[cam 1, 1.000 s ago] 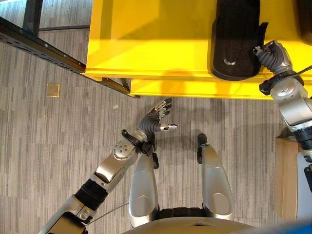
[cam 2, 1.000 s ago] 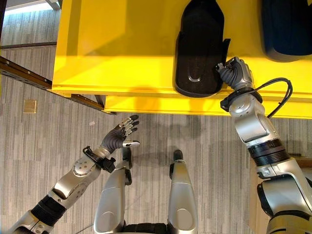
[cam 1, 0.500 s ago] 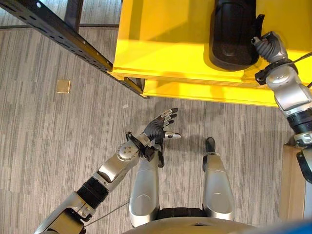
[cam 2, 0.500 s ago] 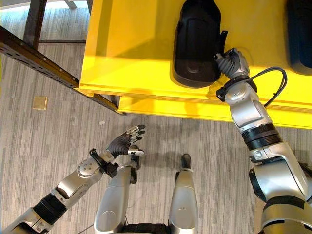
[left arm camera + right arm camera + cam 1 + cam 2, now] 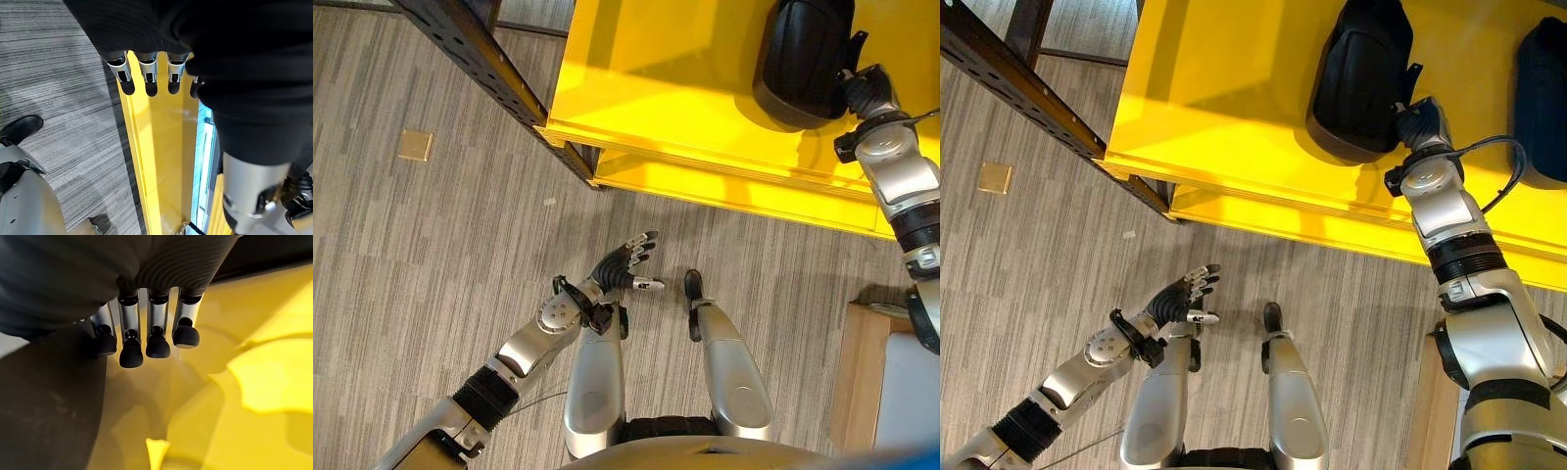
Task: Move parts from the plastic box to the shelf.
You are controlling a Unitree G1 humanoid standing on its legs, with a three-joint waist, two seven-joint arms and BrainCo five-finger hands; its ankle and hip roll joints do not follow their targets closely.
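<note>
— At the yellow shelf (image 5: 1234,108), where is the part?
— The black part (image 5: 1361,78) is held just above the shelf's top surface, near its front edge. A second dark part (image 5: 1540,93) lies on the same surface, further toward the robot's right, apart from the first.

— Is a hand on it?
— The right hand (image 5: 1422,125) is at the black part's right edge, holding it. In the right wrist view its fingers (image 5: 159,330) hang in a row, somewhat bent, beside the dark surface of the part; I read it as gripping rather than relaxed.

— And the other hand?
— The left hand (image 5: 619,269) is low over the grey carpeted floor (image 5: 431,245), well apart from the shelf, fingers spread and straight, holding nothing.

— Anything else around?
— A dark metal rack beam (image 5: 480,64) runs diagonally at the shelf's left corner, and a small tan square (image 5: 414,145) lies on the floor to the left.
</note>
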